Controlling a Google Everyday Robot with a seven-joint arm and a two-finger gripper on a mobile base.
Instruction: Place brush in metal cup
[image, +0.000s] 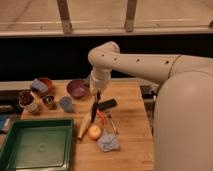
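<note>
The pincer hangs over the middle of the wooden tabletop, at the end of the pale arm that reaches in from the right and bends downward. It is closed on the upper end of the brush and carries it almost upright, the lower tip pointing down toward the tabletop.

The brush is a long, slender black stick, thin along its whole length. Its lower end hangs just above the corn cob and a round yellowish fruit; whether the tip touches anything cannot be told.

Just right of the brush lies a flat black block, with an orange strip below it and a crumpled blue cloth nearer the front edge.

To the left stand a grey-blue cup and, behind it, a purple bowl. The metal cup, small, short and dark brownish, sits farther left, well apart from the brush, beside a white cup with dark red contents.

A green tray fills the front left corner.
</note>
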